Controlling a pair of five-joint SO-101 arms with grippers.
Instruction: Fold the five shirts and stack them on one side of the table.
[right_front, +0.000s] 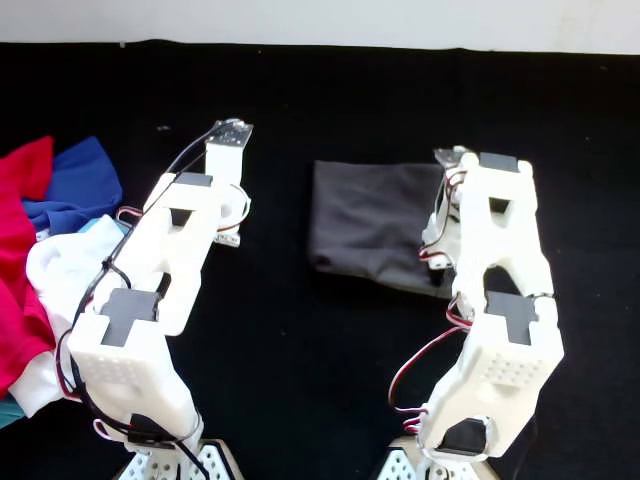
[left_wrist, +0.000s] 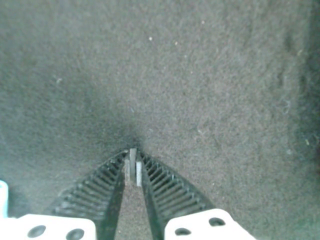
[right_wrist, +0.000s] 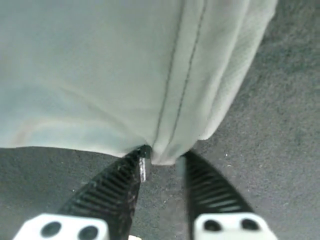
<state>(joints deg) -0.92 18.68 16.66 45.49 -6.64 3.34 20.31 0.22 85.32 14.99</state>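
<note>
grey shirt (right_front: 370, 215): folded, lying flat, right of centre in the high view.
shirt heap (right_front: 40, 250): red, blue and white, loose, at the left edge.
left claw (left_wrist: 133, 167): clenched, tips met, empty, over the black table cover (right_front: 290, 370).
right claw (right_wrist: 162, 167): released, jaws astride the grey shirt's folded edge.

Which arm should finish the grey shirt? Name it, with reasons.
Right. The right claw is open around the folded edge of the grey shirt; the left claw is shut over bare black cloth, away from it.
</note>
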